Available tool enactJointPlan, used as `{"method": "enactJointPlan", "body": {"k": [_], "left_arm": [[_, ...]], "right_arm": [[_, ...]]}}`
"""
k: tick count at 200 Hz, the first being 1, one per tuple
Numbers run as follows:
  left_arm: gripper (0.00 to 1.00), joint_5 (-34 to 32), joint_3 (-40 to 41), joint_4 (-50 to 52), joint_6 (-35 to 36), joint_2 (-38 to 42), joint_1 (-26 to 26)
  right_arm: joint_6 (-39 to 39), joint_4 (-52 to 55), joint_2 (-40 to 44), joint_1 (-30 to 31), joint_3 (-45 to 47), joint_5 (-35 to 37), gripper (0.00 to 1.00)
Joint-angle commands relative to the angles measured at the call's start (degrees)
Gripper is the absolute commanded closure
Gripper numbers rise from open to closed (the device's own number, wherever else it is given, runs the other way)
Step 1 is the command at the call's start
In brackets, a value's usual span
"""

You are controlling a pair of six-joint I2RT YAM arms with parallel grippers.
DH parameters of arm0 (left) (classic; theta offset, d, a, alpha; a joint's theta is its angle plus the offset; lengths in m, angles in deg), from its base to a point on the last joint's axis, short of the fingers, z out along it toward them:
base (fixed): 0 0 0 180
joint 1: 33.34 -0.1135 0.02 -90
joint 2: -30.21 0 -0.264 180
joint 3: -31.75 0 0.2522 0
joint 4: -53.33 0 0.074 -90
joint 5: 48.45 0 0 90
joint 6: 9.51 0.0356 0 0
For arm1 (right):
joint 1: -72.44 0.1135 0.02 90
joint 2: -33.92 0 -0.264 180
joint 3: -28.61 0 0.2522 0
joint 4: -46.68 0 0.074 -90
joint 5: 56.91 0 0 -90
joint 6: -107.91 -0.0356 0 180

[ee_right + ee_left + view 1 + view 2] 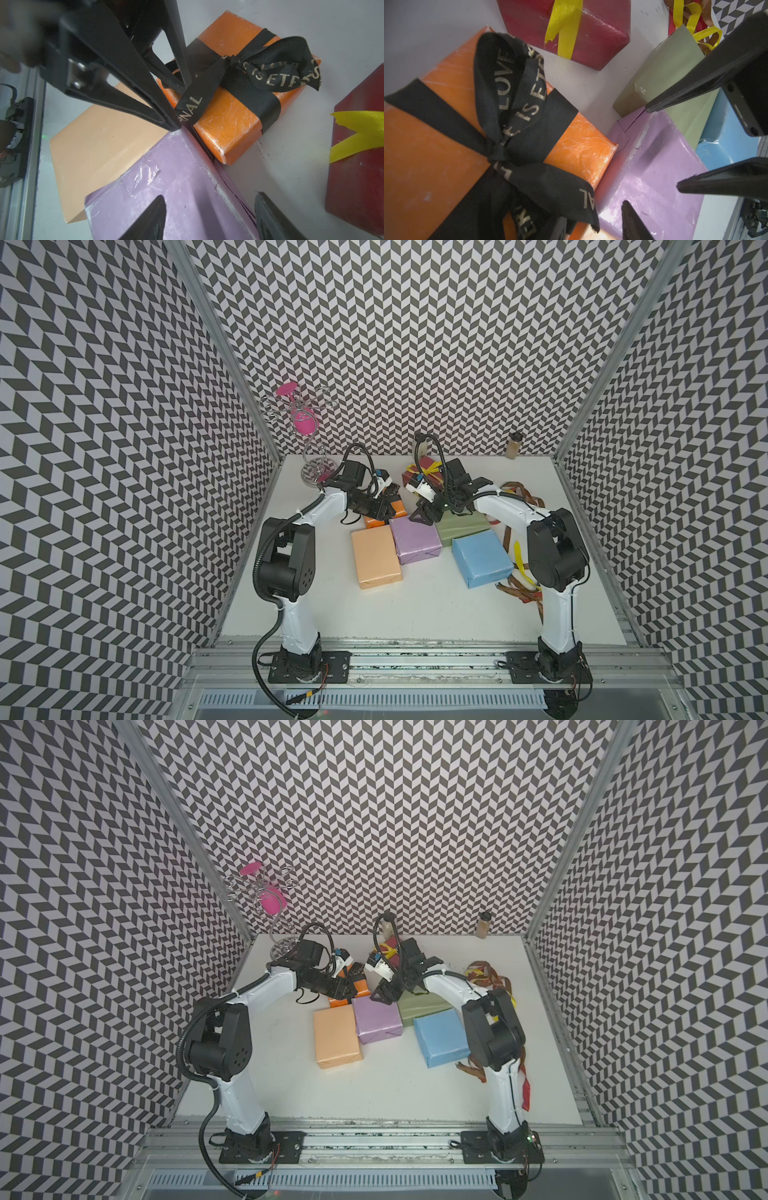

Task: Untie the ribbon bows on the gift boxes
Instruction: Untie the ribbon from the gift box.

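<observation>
As both top views show, the orange box (400,509) lies toward the far edge of the desk (415,614), under the left gripper (382,512); the right gripper (422,517) hovers beside.

Left wrist view: the black bow (508,124) is tied; right jaws wide, empty, above the lilac box (654,166).

Right wrist view: left jaws half-open astride the bow's tail (192,104), running back to the knot (232,60).

Both arms are bending forward from their bases, elbows raised. The left arm (328,506) is reaching over the orange box (228,116). The left gripper (184,105) is pointing down at its near edge, jaws standing apart and straddling the black ribbon tail (207,83). The right arm (503,506) is angling in from the box's opposite side. The right gripper (663,147) is hovering just beside the box, jaws gaping, gripping nothing.
</observation>
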Motion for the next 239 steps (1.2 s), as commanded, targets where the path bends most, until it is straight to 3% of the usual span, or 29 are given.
{"method": "enactJointPlan", "body": {"k": [1, 18, 75, 211, 239], "left_arm": [[0.53, 0.72, -0.38, -1.02, -0.42, -0.02, 0.42], [0.48, 0.82, -0.69, -0.8, -0.5, -0.67, 0.55], [0.51, 0.73, -1.31, -0.89, -0.68, -1.85, 1.21], [1.0, -1.11, -2.36, -2.12, -0.71, -1.31, 2.09], [1.0, 0.46, -2.79, -1.18, 0.95, 0.65, 1.27]], "right_arm": [[-0.3, -2.05, 0.99, 0.34, 0.45, -0.4, 0.32], [-0.32, -2.04, 0.99, 0.34, 0.55, -0.43, 0.32], [-0.38, -2.21, 0.86, 0.34, 0.64, -0.52, 0.32], [-1.3, -2.64, -1.78, 0.34, -3.75, -2.06, 0.32], [-3.42, -6.56, -3.8, 0.51, -4.7, -2.07, 0.33]]}}
